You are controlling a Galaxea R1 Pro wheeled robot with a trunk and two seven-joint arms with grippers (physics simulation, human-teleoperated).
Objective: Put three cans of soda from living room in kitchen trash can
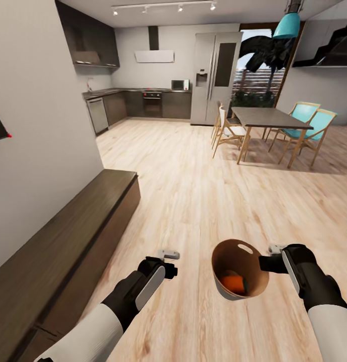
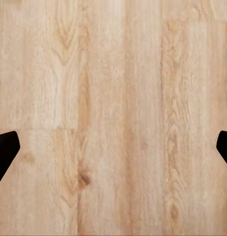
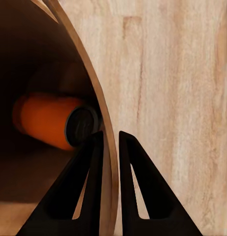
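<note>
Tan-brown and matte, the bin (image 1: 239, 270) hangs above the wood floor (image 1: 193, 191), held by the right gripper (image 1: 266, 263) from the bin's 3 o'clock side. In the right wrist view the two black fingers (image 3: 86, 187) are pinched close on the thin wall of the bin (image 3: 93, 98), one inside and one outside. The bin is about upright, with its mouth up. Inside lies an orange can (image 1: 233, 282) on its side; in the right wrist view the can (image 3: 49, 120) points its grey end toward the fingers. I can count one can for sure, and the dark inside may hide more. The left gripper (image 1: 169, 255) is at the bin's 9 o'clock, near it but not touching, with its fingers wide apart and holding nothing. The kitchen (image 1: 143, 100) is far off at 11 o'clock, so I think the robot needs to carry the bin there. A long dark bench (image 1: 58, 241) runs along the wall at 9 o'clock.
</note>
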